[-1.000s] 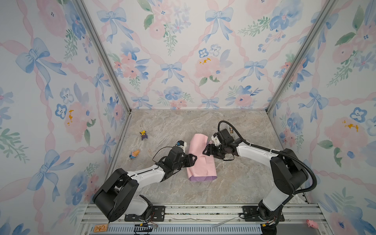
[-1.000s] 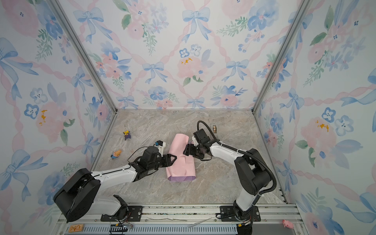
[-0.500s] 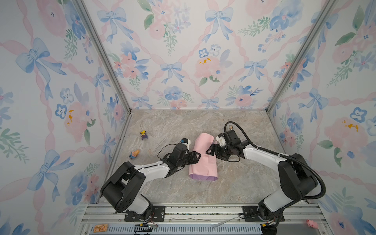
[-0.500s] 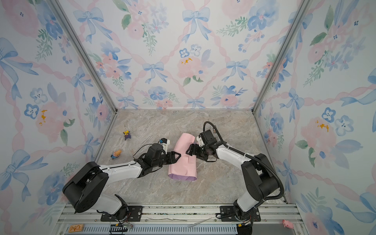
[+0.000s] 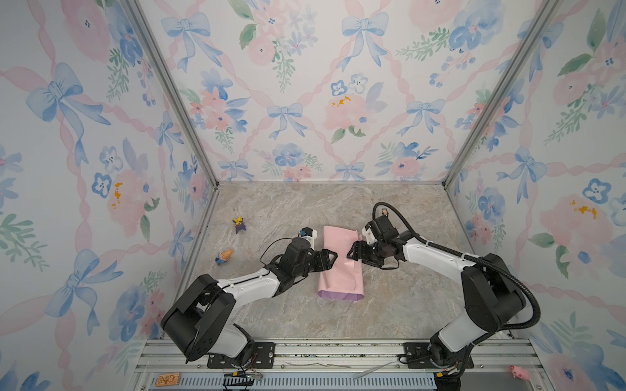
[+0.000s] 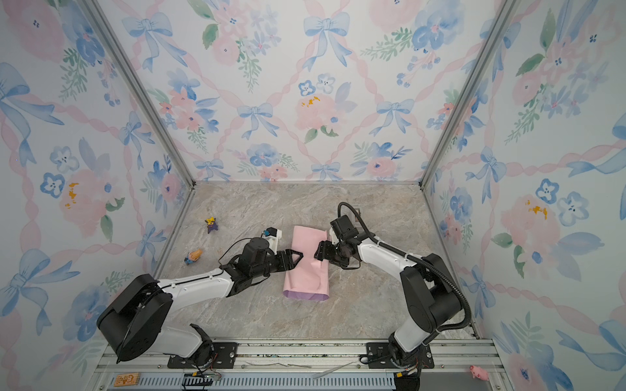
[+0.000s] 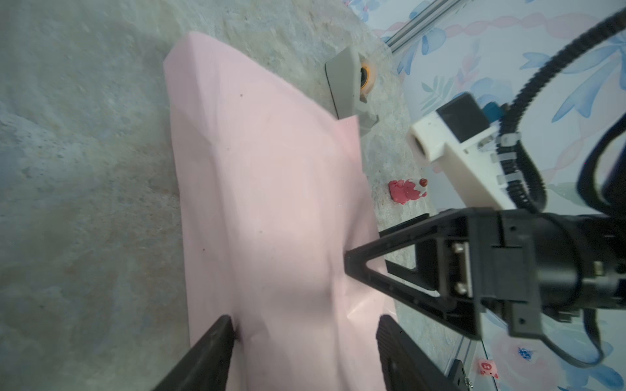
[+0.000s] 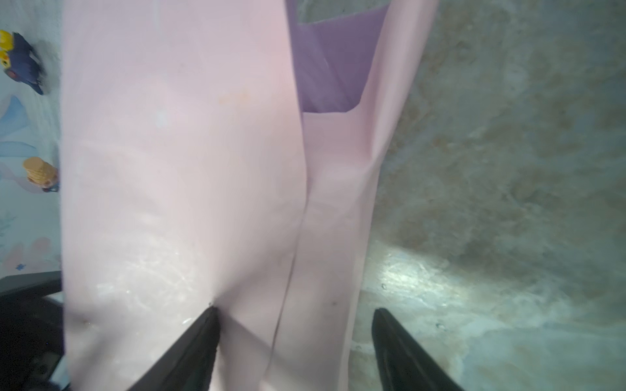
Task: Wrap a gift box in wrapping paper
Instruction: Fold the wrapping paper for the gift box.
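Paper (image 5: 340, 267) lying folded, pink side up, on the table (image 5: 305, 210), directly between the two grippers. Left gripper (image 5: 333, 260) is touching one long edge, jaws spread and clamping nothing. Right gripper (image 5: 352, 251) is facing it from the opposite edge, jaws also spread, one fingertip (image 8: 203, 325) denting the sheet and its mate hanging over bare table; box not showing. Tape dispenser (image 7: 347, 84) sitting just off the right gripper's back-wall side by the paper's far corner, red figure (image 7: 406, 191) near it. Purple toy (image 5: 240, 224) and orange toy (image 5: 223, 256) lying well behind the left gripper.
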### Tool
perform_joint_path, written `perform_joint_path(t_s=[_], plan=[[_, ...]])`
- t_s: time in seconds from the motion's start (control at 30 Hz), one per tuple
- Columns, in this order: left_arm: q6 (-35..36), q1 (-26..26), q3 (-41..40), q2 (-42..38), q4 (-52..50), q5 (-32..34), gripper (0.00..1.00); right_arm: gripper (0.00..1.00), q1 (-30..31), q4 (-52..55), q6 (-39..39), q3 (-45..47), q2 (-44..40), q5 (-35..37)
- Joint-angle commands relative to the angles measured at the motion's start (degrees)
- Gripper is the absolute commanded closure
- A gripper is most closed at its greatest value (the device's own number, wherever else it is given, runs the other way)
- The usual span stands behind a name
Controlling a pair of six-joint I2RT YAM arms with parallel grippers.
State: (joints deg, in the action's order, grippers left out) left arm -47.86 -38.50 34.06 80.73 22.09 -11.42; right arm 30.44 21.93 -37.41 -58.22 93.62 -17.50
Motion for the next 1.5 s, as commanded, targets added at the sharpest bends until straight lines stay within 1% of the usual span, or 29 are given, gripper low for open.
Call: perform_joint_path(t_s=[0.0, 0.1, 0.2, 0.23, 0.33, 0.4, 0.47, 0.57, 0.73, 0.8, 0.83, 0.87, 0.93, 1.0, 1.1, 1.2, 1.3, 1.47], plan=[[0.7, -0.3, -0.6, -3.0, -2.2, 0.2, 0.3, 0.36, 0.6, 3.2, 1.2, -1.0, 2.6, 4.5], [1.4, -0.1, -2.2, -4.4, -3.5, 3.0, 0.32, 0.37, 0.6, 2.5, 0.8, -0.8, 2.0, 4.2], [3.0, 0.0, -2.8, -3.2, -4.6, 4.5, 0.36, 0.36, 0.6, 1.6, 0.7, -0.6, 1.6, 3.3], [3.1, 0.0, -2.8, -2.3, -4.5, 4.5, 0.37, 0.34, 0.7, 1.2, 0.4, -0.4, -0.2, 2.8], [3.3, 0.0, -0.8, 0.8, -4.5, 2.8, 0.39, 0.32, 0.7, 0.1, -0.1, -0.3, -1.5, 1.3], [3.2, -0.2, 0.8, 2.2, -4.6, 1.4, 0.44, 0.27, 0.6, -0.8, -0.7, 0.0, -2.3, 0.1], [3.4, -0.6, 1.9, 2.6, -4.6, 1.1, 0.47, 0.23, 0.4, -2.3, -1.6, 0.6, -3.0, -1.6], [3.1, -1.0, 2.1, 2.4, -4.7, 2.1, 0.48, 0.2, 0.1, -4.9, -3.3, 1.4, -3.9, -4.3], [2.8, -2.5, 2.9, 2.1, -4.7, 3.2, 0.44, 0.21, 0.1, -3.6, -2.9, 1.1, -2.8, -3.5], [3.1, -3.2, 3.4, 2.9, -4.7, 3.2, 0.44, 0.22, 0.2, -3.5, -2.8, 1.0, -1.8, -3.1], [3.3, -3.4, 3.4, 3.3, -4.7, 3.1, 0.43, 0.25, 0.2, -3.0, -2.6, 0.8, -1.3, -2.4], [3.1, -3.4, 3.5, 3.5, -4.8, 3.0, 0.43, 0.28, 0.3, -2.2, -2.4, 0.5, -1.0, -1.6], [3.0, -3.4, 3.1, 3.0, -4.8, 3.6, 0.42, 0.39, 0.6, 0.3, -1.5, -0.3, -0.5, 0.8], [3.2, -3.2, 2.5, 1.6, -5.1, 5.1, 0.4, 0.47, 0.7, 1.9, -0.9, -0.4, -0.3, 2.7], [3.3, -1.9, 1.9, -0.7, -5.5, 6.4, 0.34, 0.56, 0.7, 2.6, -0.7, -0.1, -0.1, 3.8], [2.6, -0.3, 1.1, -1.9, -5.5, 5.9, 0.3, 0.59, 0.8, 1.9, -1.2, 0.4, -0.1, 3.5], [1.9, 0.5, 0.2, -1.4, -5.4, 4.8, 0.31, 0.61, 0.9, 0.8, -1.9, 0.8, -0.3, 3.3], [1.1, 0.4, 1.2, 2.5, -5.1, 1.4, 0.37, 0.62, 1.3, -1.7, -3.5, 1.5, -0.5, 1.9]])
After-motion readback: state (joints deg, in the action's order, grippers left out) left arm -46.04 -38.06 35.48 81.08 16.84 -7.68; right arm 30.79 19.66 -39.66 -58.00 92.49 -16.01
